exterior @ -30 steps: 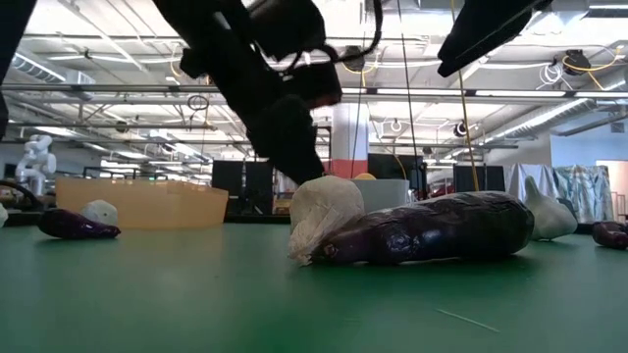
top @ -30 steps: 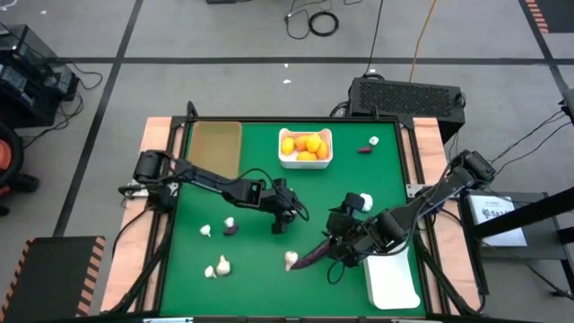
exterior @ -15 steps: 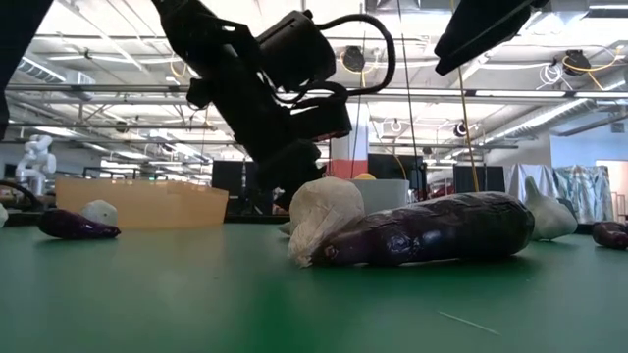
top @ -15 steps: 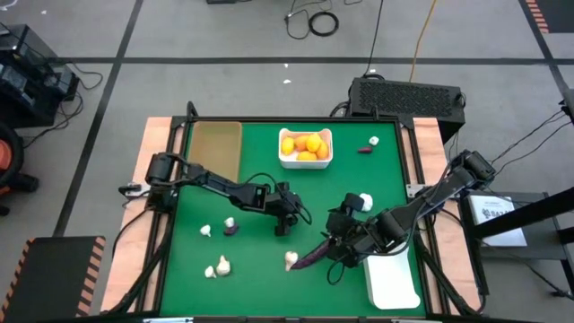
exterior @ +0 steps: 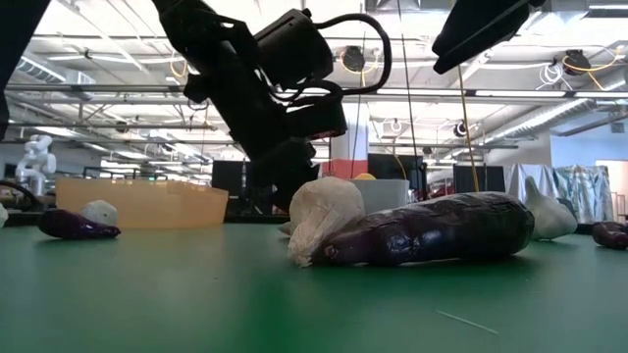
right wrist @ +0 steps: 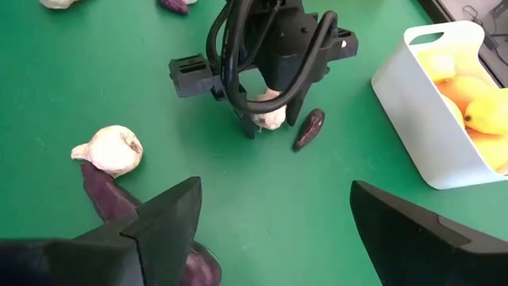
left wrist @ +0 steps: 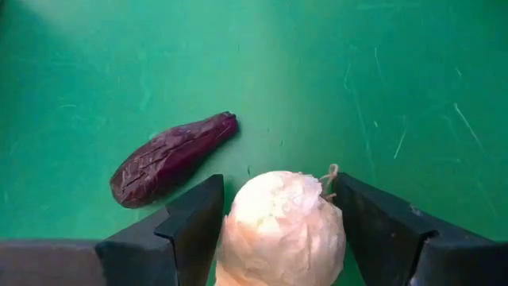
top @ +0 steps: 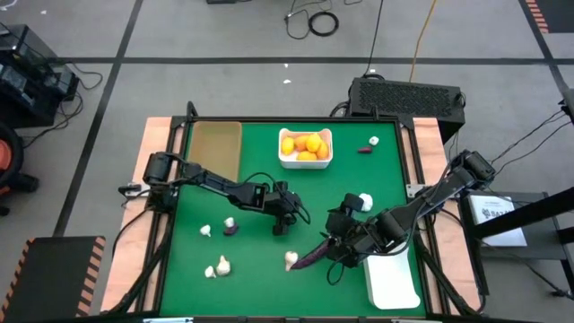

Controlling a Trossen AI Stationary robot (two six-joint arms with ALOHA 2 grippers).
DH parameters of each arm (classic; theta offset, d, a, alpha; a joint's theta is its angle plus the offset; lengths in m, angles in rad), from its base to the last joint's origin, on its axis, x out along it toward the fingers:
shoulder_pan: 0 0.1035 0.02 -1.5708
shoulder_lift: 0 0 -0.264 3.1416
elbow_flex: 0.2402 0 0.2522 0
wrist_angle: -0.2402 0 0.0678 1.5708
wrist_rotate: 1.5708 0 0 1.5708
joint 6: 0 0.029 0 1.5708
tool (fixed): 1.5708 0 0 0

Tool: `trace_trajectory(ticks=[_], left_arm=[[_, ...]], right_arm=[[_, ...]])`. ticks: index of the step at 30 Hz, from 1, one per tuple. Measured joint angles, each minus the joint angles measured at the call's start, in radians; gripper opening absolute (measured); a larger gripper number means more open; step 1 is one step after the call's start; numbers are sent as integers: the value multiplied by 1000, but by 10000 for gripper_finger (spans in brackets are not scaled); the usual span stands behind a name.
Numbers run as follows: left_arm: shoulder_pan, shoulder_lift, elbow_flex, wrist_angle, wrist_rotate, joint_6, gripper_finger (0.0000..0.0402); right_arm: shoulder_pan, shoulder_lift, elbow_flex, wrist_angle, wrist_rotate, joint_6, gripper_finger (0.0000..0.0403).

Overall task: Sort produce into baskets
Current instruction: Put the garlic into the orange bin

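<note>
Nearest in the low view, centre frame, the long dark purple eggplant lies on the green table mat touching a white papery garlic bulb, and the right gripper hangs high at the top right with fingers apart, empty. Behind, mid-frame in the high view, the left gripper straddles another white garlic bulb, fingers apart on either side; closing off-centre could squirt it toward the small wrinkled purple piece just beside. Against a second ago, the left arm has shifted slightly; nothing else moved.
</note>
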Motion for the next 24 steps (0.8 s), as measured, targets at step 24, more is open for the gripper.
trace_trajectory(ticks=[24], left_arm=[[28, -396, 30, -455, -277, 166, 151]], right_arm=[[0, 0, 0, 13, 0, 0, 312]])
